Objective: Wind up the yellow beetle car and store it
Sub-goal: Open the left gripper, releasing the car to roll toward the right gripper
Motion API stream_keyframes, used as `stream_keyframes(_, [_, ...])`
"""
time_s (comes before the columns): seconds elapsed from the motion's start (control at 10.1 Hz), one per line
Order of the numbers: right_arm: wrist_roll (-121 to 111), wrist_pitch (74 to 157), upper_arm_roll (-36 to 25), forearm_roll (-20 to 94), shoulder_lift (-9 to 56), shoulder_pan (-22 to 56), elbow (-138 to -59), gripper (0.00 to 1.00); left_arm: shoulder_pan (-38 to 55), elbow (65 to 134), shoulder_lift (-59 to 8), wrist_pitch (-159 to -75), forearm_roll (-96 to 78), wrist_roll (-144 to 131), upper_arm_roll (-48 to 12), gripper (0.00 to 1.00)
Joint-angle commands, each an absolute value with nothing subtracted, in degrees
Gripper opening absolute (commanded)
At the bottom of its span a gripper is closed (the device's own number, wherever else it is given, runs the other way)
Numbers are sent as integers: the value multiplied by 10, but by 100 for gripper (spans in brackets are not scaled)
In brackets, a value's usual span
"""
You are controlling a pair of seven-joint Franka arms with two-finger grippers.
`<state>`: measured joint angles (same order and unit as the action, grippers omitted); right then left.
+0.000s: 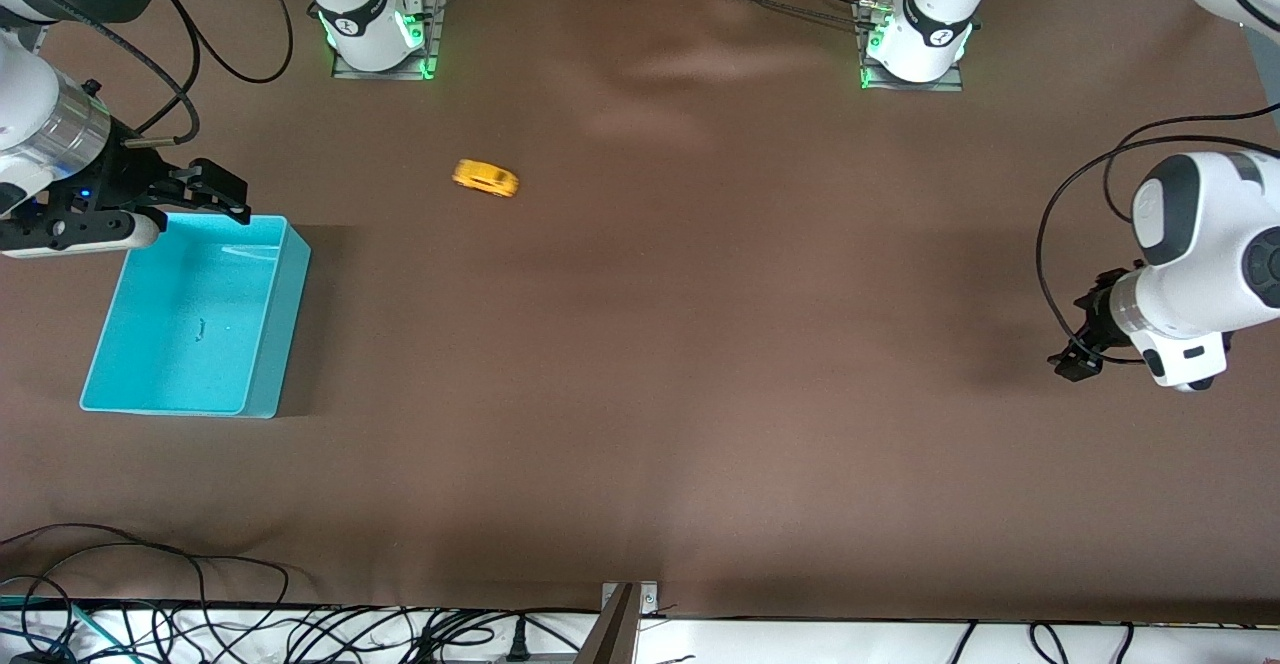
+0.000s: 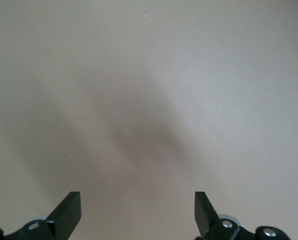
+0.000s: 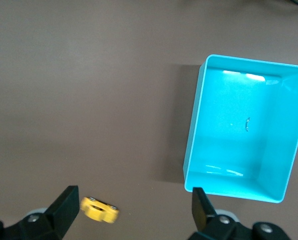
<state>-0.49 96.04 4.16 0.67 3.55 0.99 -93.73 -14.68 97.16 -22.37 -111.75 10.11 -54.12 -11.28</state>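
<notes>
Nearest the front camera, at the right arm's end of the counter (image 1: 640,424), sits the turquoise bin (image 1: 262,329) — open-topped, thin-walled, nothing in it but a small dark speck on its floor. The right pincer (image 1: 212,194) hangs over the bin's farther rim, jaws spread and holding nothing. The left pincer (image 1: 1075,362) moves over bare cloth at the left arm's end, jaws likewise spread and unloaded.

Farther from the camera than the bin, and toward the middle of the counter, lies the yellow beetle car (image 1: 486,178), apart from everything else and well clear of both arm bases. It looks like a light, stiff plastic toy with a rounded glossy shell, so it would probably slip out of a pinch across the roof. The flatter flanks, low on the body between the wheels, seem the safer hold. Being on wheels, it may roll away if nudged from one end.

The counter is covered in brown cloth with faint wrinkles — soft enough to take a firm downward press, with open space all round the car for an approach.
</notes>
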Motion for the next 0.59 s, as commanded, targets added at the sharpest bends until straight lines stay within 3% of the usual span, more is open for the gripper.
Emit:
stream_keyframes(0.0, [-6, 958, 42, 4, 33, 9, -935, 100, -149, 922, -227, -1049, 93, -414, -120, 100])
stream_keyframes(0.49, [-6, 961, 42, 4, 34, 9, -936, 100, -151, 878, -228, -1016, 84, -307, -131, 100])
